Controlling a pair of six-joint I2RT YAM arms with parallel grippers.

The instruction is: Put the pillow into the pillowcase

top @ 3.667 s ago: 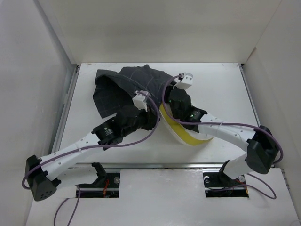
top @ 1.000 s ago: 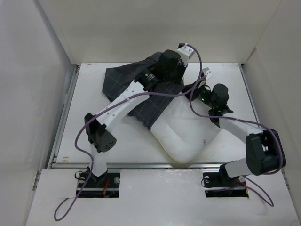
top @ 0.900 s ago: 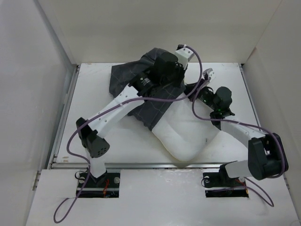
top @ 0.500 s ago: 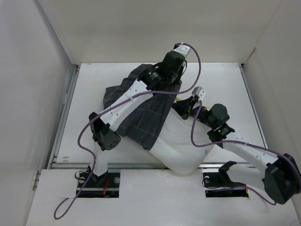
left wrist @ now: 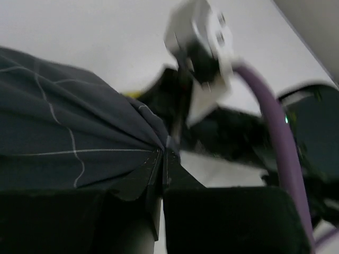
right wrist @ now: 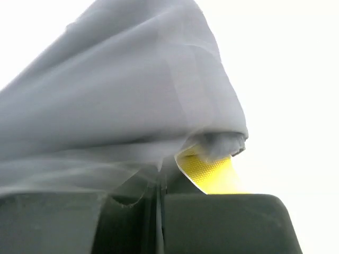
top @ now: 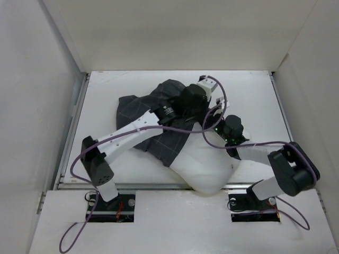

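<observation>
The white pillow lies at the near middle of the table, its far end under the dark grid-patterned pillowcase. My left gripper is shut on a bunched edge of the pillowcase; its jaws pinch the cloth. My right gripper sits just beside it, shut on the pillow's white cloth at its yellow piped edge. The right gripper's closed jaws show in its wrist view. The pillow's dark mark is not visible.
White walls enclose the table on the left, back and right. The two wrists are close together over the pillow's far end, with purple cables looping between them. The right wrist's camera block is right in front of the left gripper.
My left gripper has moved toward the far side with the pillowcase edge, drawing the cloth further over the pillow. The right arm has folded back, its wrist still at the pillow's far corner.
</observation>
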